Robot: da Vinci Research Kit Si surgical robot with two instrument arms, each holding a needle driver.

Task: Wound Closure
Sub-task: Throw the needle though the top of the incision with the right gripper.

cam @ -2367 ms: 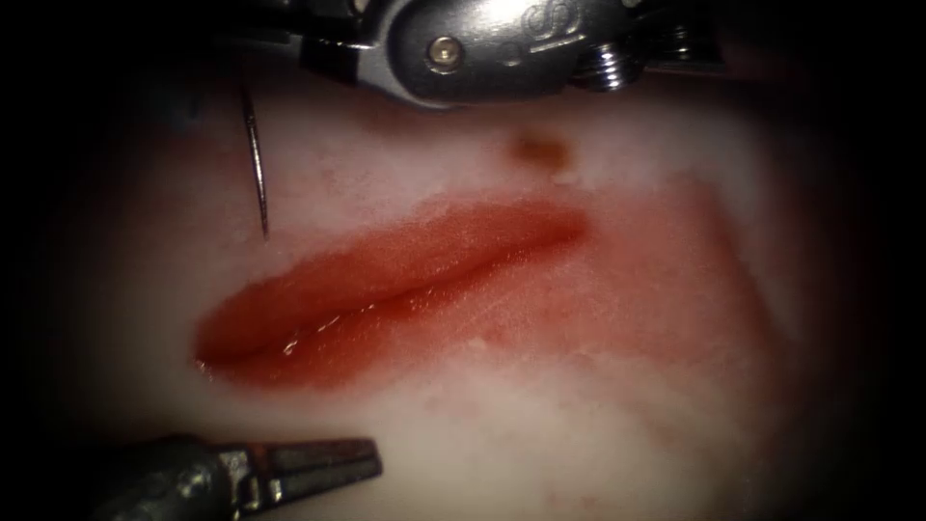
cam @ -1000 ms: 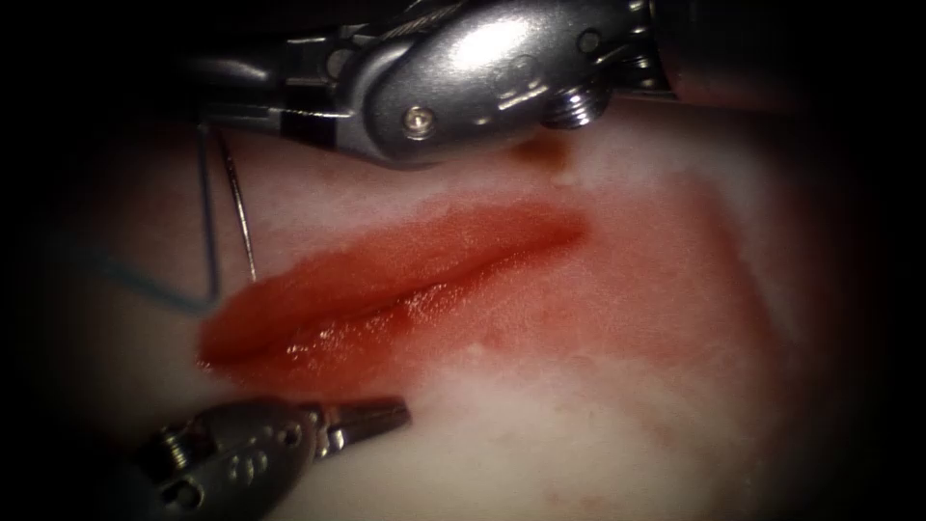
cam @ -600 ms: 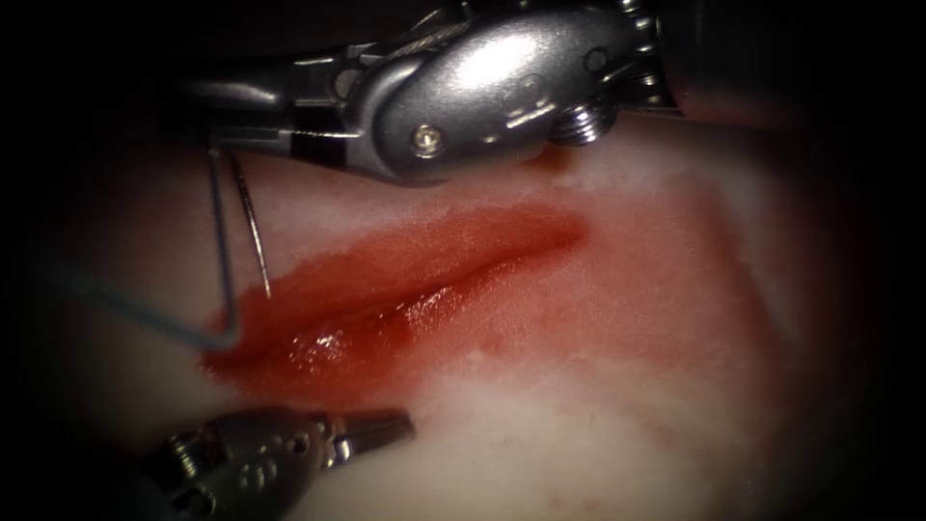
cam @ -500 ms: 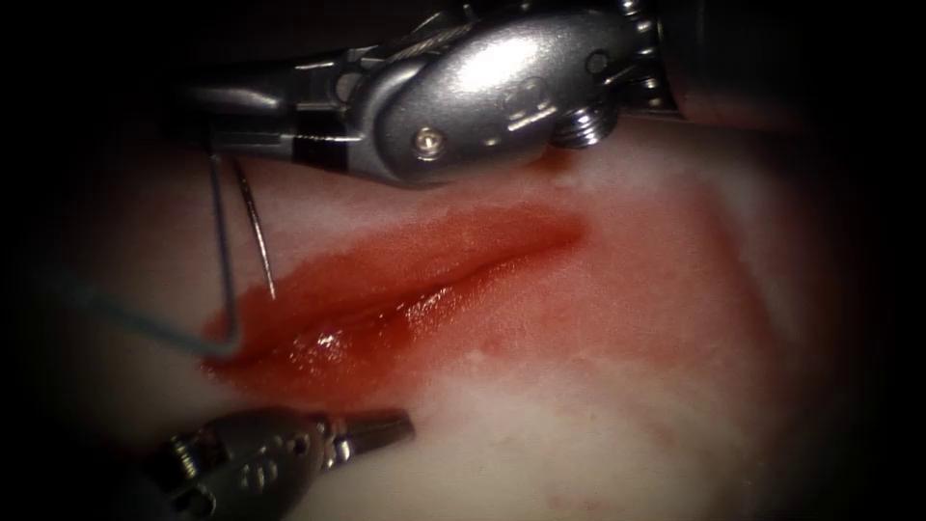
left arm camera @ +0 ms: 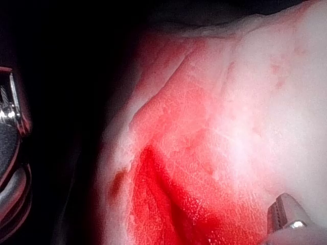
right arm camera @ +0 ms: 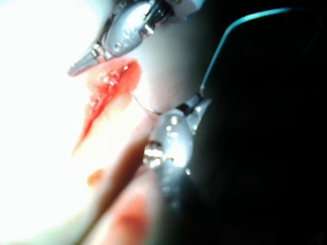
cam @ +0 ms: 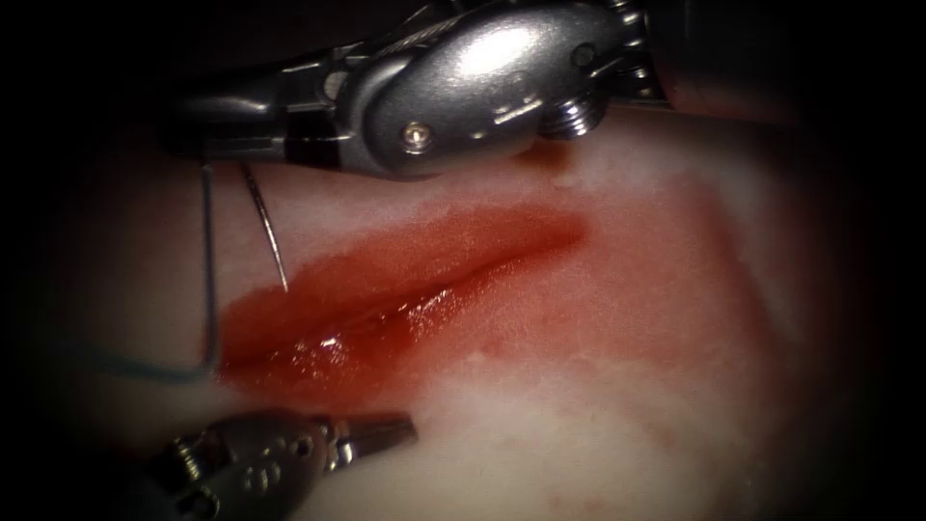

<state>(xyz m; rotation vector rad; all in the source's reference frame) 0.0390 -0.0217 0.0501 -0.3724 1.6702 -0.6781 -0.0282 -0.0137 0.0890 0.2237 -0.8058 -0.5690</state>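
Lying shut and empty, the left tool is just below the cut. Above the cut's left end, the right tool grips the needle near its thread end, tip just off the tissue. This thin, stiff, slippery needle seems best held on its mid curve, while the thread is limp.

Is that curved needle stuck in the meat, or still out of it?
Out. The needle hangs from the right gripper, its tip bare above the cut's upper left edge.
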